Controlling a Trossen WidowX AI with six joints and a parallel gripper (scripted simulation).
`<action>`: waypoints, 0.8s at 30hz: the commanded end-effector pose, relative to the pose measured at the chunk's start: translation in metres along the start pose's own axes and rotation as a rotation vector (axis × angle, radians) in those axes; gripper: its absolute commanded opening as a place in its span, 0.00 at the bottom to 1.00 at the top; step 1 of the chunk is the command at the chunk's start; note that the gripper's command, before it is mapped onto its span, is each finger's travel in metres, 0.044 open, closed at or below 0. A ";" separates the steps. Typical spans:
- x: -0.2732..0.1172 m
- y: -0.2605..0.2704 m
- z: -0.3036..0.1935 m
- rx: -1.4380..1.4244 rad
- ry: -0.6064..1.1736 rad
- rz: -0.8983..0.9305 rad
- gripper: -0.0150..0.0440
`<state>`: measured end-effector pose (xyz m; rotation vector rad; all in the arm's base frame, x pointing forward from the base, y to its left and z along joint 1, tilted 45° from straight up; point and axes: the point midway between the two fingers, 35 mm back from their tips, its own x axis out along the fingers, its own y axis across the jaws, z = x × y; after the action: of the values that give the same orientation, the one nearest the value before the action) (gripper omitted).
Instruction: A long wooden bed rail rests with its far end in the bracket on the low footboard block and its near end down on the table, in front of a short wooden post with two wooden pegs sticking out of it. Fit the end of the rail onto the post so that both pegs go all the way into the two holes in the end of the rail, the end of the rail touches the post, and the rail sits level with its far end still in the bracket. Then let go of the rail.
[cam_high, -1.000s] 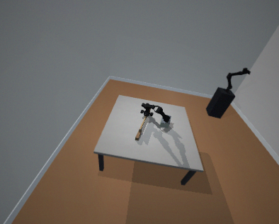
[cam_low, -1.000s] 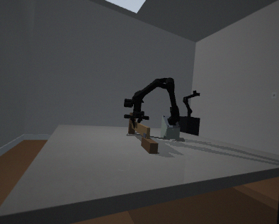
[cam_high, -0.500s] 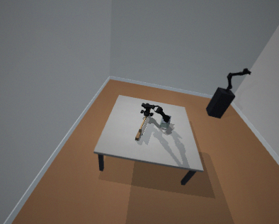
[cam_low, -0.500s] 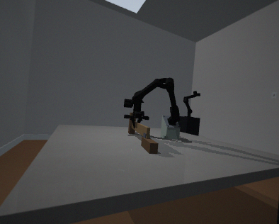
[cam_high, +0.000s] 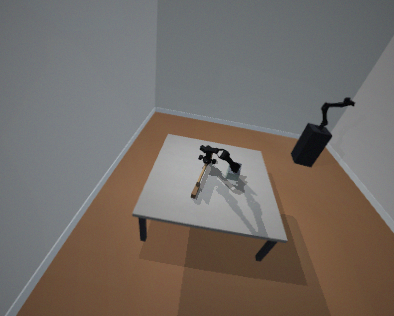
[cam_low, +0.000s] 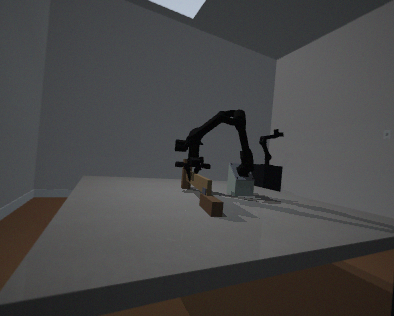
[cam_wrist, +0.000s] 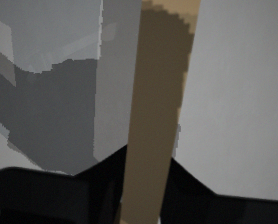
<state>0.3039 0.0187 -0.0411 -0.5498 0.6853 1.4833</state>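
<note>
Pale wood, the long rail (cam_high: 202, 175) (cam_low: 202, 184) (cam_wrist: 156, 100) lies well inside the edges of the light table (cam_high: 162, 197) (cam_low: 125, 240). From above, the table's edge is well apart from it toward nine o'clock; toward four o'clock of the gripper (cam_high: 207, 160) (cam_low: 190, 173) (cam_wrist: 145, 185), the arm's pale mount (cam_high: 233, 173) (cam_low: 242, 187) takes up some of the room. The rail's long axis runs from one o'clock to seven o'clock in that view, its seven o'clock end at the brown footboard block (cam_high: 194, 192) (cam_low: 211, 205). Seen from the wrist, it runs nearly twelve to six, its top leaning slightly toward one. The gripper is clenched on the rail near its one o'clock end, a finger on either side. The wooden post (cam_low: 184, 179) stands upright by that end; whether the pegs are seated cannot be told.
</note>
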 end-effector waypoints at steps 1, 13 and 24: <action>-0.004 -0.001 -0.002 0.004 0.003 -0.008 0.25; -0.004 -0.001 0.002 0.004 0.003 -0.008 0.25; -0.002 -0.001 0.003 0.004 0.003 -0.008 0.25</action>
<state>0.3042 0.0193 -0.0381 -0.5538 0.6905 1.4772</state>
